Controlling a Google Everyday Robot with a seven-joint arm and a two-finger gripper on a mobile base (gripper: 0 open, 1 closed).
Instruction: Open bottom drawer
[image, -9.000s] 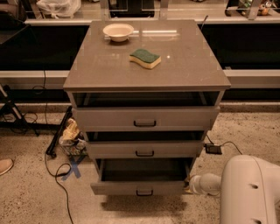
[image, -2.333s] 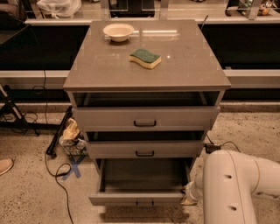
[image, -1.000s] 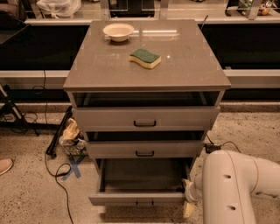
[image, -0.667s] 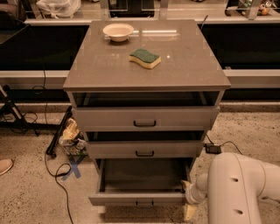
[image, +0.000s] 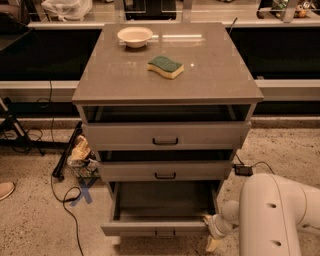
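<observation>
The bottom drawer (image: 160, 226) of the grey cabinet stands pulled far out, its dark inside showing and its small black bar handle (image: 164, 233) at the lower edge of the view. My gripper (image: 210, 235) is at the drawer's front right corner, at the end of my white arm (image: 272, 215), with one yellowish fingertip (image: 212, 243) pointing down beside the drawer front. Whether the gripper touches the drawer is unclear. The middle drawer (image: 165, 171) and top drawer (image: 166, 135) are each out a little.
A cream bowl (image: 134, 36) and a green-and-yellow sponge (image: 165, 66) lie on the cabinet top (image: 215, 75). A bag of clutter (image: 82, 157), black cables (image: 65, 200) and blue floor tape sit left of the cabinet. A shoe (image: 6, 189) shows at far left.
The bottom drawer has slid much further out than nine seconds ago. In the last second my arm has drawn slightly right and down; the drawer stays put.
</observation>
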